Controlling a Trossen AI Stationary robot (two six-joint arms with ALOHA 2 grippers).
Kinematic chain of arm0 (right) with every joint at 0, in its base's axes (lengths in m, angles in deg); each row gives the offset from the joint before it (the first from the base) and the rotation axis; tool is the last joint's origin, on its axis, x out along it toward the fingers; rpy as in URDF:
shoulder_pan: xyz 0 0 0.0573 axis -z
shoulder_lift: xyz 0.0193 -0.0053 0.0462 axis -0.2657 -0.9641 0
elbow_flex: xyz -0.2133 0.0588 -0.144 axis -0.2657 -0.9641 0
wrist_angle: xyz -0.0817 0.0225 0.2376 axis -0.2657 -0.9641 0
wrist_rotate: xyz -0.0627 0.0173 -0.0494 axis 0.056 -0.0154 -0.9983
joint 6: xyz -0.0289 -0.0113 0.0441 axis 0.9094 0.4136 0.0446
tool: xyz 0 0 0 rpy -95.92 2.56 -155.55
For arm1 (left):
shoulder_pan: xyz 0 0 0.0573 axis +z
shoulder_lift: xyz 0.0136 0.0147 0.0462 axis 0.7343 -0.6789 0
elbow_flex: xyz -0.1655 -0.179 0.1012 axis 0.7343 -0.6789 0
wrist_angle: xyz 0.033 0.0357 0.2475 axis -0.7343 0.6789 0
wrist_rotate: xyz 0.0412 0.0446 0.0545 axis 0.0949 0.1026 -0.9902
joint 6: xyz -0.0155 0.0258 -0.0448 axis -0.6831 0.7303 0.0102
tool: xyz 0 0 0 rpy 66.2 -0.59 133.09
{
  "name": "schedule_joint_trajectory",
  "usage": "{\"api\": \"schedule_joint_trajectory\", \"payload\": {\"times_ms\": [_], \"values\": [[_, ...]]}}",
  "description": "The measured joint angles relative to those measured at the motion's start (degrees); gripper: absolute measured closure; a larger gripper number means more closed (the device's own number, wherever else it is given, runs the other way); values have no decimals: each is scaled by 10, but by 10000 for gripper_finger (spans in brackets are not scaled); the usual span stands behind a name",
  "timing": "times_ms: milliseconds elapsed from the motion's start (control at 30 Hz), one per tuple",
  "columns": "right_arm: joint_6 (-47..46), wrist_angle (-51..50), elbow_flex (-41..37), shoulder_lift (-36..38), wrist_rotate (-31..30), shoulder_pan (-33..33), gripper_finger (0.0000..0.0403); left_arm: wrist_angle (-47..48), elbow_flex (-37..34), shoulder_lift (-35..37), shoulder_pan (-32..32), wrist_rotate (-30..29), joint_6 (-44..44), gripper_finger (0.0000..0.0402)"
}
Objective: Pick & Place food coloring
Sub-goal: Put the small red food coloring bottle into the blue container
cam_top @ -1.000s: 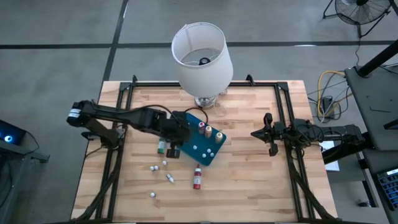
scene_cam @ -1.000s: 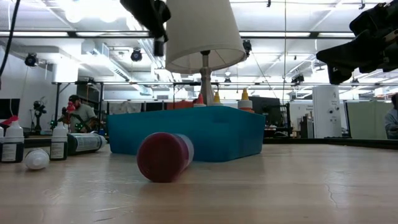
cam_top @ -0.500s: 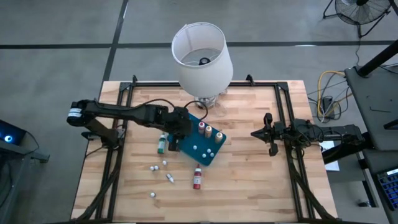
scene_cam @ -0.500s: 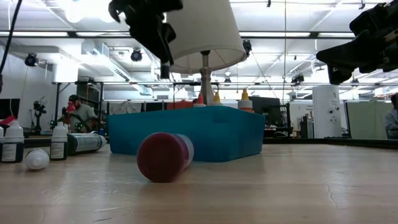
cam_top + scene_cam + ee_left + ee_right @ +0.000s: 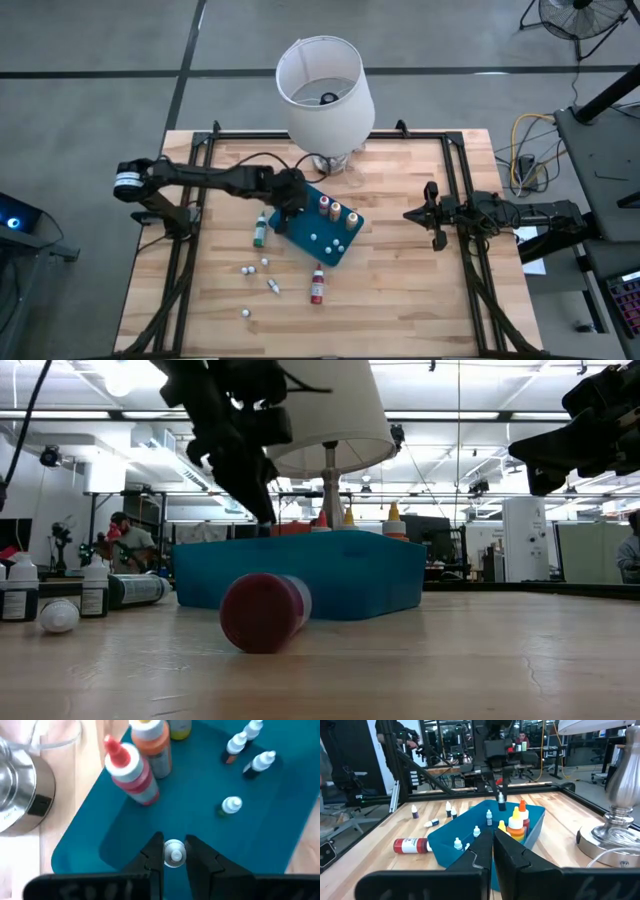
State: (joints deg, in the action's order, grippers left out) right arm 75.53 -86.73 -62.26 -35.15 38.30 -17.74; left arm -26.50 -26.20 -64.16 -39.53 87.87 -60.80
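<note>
On the left side of the table our left gripper (image 5: pixel 290 197) hangs over the near-left corner of the teal tray (image 5: pixel 345 250), and the wrist view shows its fingers (image 5: pixel 152 857) closed narrow on a small bottle (image 5: pixel 174 854) whose pale cap points up at the camera, so the bottle's long axis stands upright, straight down from the hand toward the tray floor. That is the relation the placing turns on: the bottle is directly above bare blue surface, apart from the four small bottles (image 5: pixel 240 742) already standing further in and from the taller red-capped bottle (image 5: pixel 132 767) beside the orange one (image 5: pixel 152 740). We judge a straight descent would set it down. Left of the tray a green bottle (image 5: pixel 260 231) lies on the wood with its axis running toward and away from the lamp (image 5: pixel 325 85); a red bottle (image 5: pixel 318 285) lies in front of the tray. Both are far nearer our left arm. Our right gripper (image 5: pixel 432 216) waits well apart at the right edge, fingers drawn together on nothing.
</note>
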Motion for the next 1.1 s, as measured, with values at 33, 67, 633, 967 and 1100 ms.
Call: {"api": "schedule_joint_trajectory", "payload": {"times_ms": [33,67,633,967,1100], "values": [[0,0,0,0,0,0,394,-1,-5,0,3,2,0,371],[0,0,0,0,0,0,394,0,-12,0,6,3,0,371],[0,0,0,0,0,0,394,-82,-110,0,13,3,0,371],[0,0,0,0,0,0,394,-127,-139,0,15,3,-13,371],[0,0,0,0,0,0,394,-126,-150,0,15,15,-28,371]]}}
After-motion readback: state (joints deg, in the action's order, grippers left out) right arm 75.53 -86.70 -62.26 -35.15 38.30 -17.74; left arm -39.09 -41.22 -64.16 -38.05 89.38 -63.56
